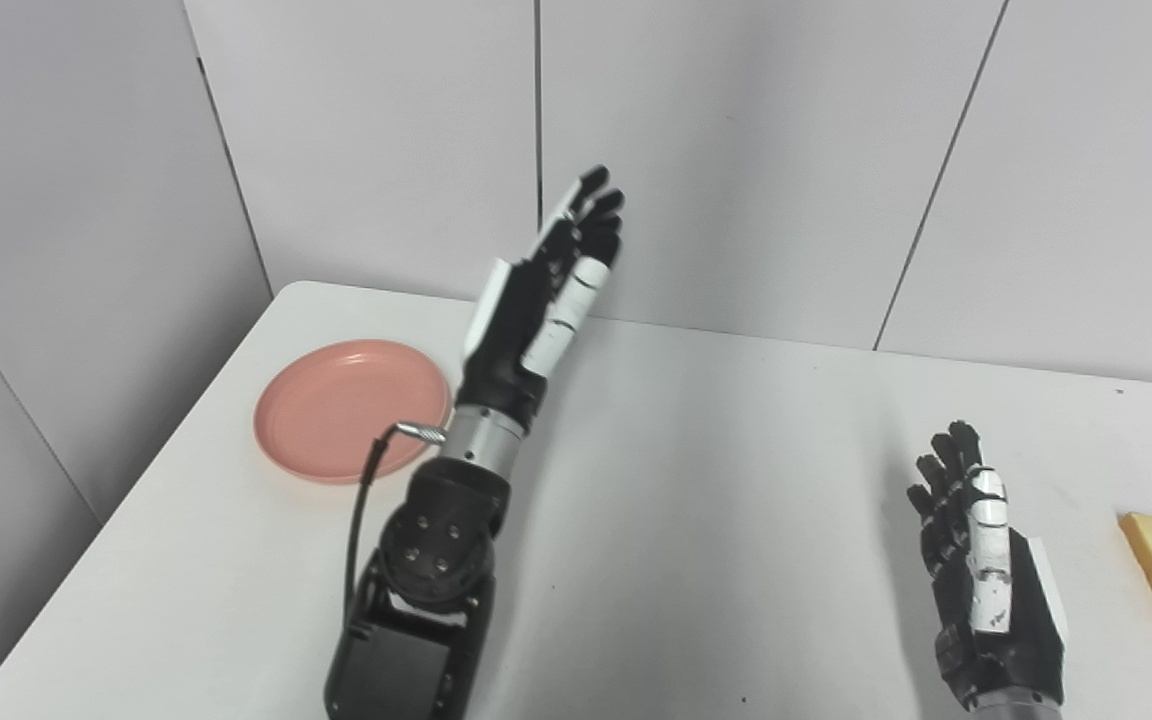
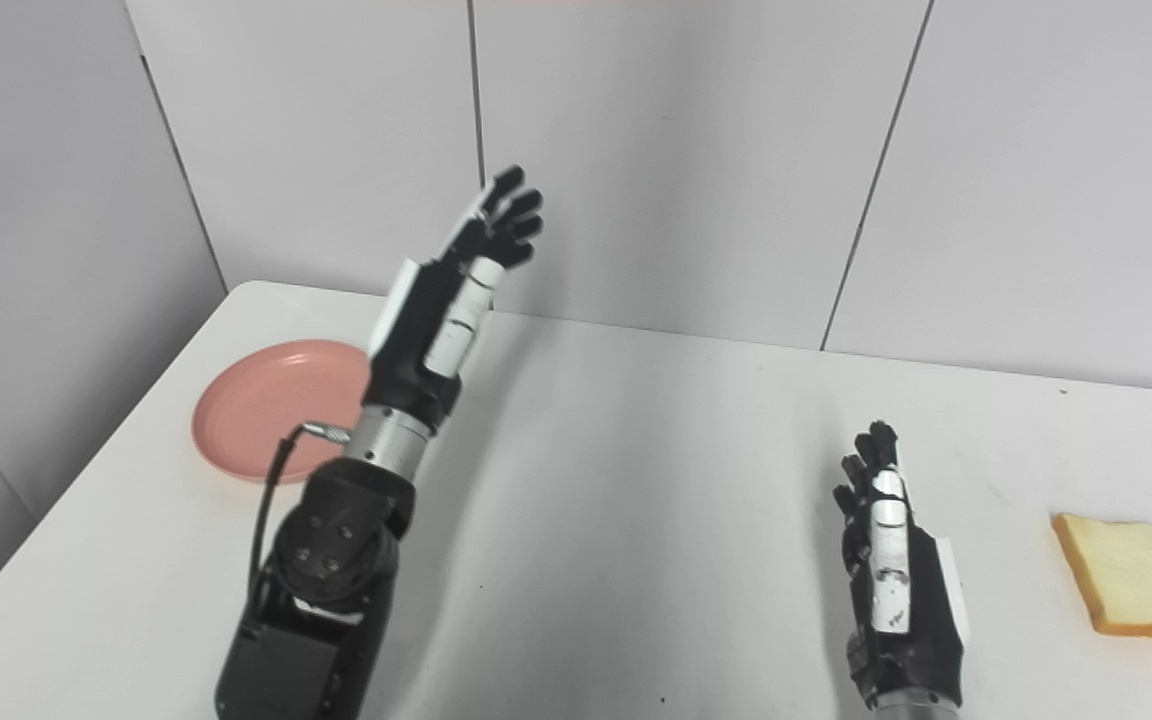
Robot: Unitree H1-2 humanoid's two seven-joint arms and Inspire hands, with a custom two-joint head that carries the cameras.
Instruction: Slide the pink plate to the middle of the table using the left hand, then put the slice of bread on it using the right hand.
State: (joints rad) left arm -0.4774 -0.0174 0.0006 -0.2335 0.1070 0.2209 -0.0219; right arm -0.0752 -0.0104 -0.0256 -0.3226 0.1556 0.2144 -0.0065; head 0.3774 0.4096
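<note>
Clearly raised: left hand (image 1: 546,290) up off the desk (image 1: 696,480), fingers spread apart and pointing toward the back wall (image 1: 736,150), holding nothing. Just to the left of that hand's wrist and below it, the pink plate (image 1: 336,405), flat on the desk near the far left corner, its right rim partly hidden behind the forearm. No contact between hand and plate; plate not yet in the middle. From the plate, going right: a wide bare stretch of desk, then the right hand (image 2: 896,570), low and close to the surface, fingers loosely extended and a little apart, empty as well. Farther right again from the plate, near the desk's right edge, the slice of bread (image 2: 1141,580), lying flat, long side running roughly toward the far wall, cut off by the frame in the left eye view. Well apart from the plate; near the right hand but not touching it. Judged from this layout: plate step first, left hand far nearer, needing to drop down and leftward onto the rim, then push rightward. Bread likely soft, easy to dent.
</note>
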